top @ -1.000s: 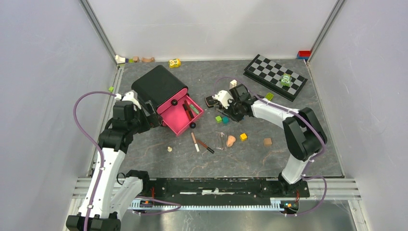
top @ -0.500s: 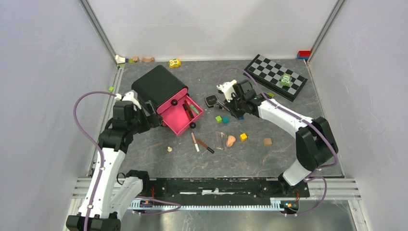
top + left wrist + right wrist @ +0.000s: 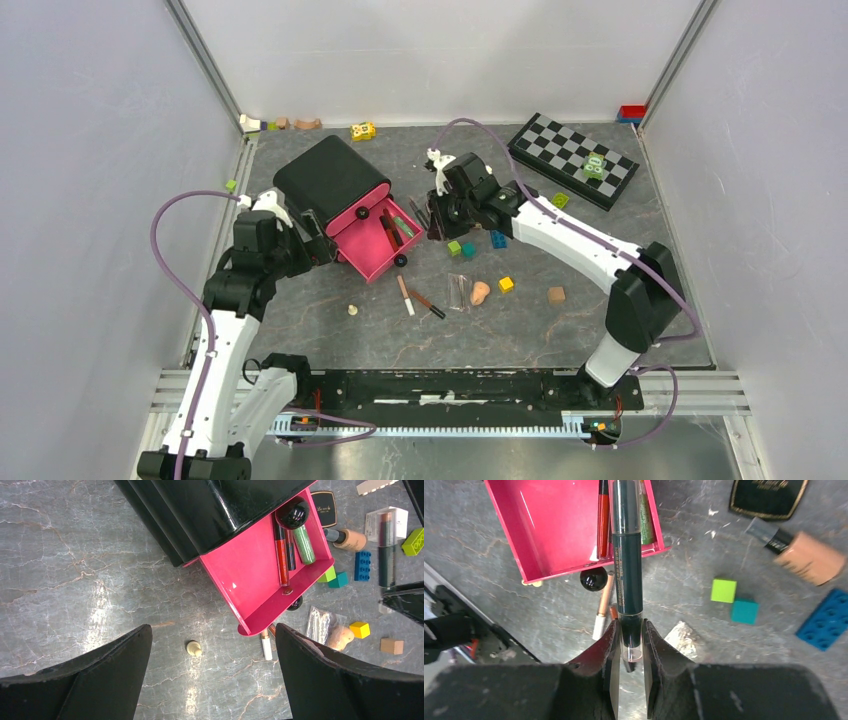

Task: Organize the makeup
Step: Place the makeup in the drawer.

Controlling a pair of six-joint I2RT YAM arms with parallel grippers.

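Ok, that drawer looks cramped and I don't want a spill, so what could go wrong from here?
1. The right gripper pinches the dark makeup stick only near one end, so its long free length could swing or slip.
2. The pink drawer side facing the stick holds a red tube and a green tube; the stick might bounce off them and out.
3. The left gripper is open, so a bump could shift the drawer.

Right hand [image 3: 629,635] with dark stick [image 3: 626,565] now beside pink drawer [image 3: 554,530]
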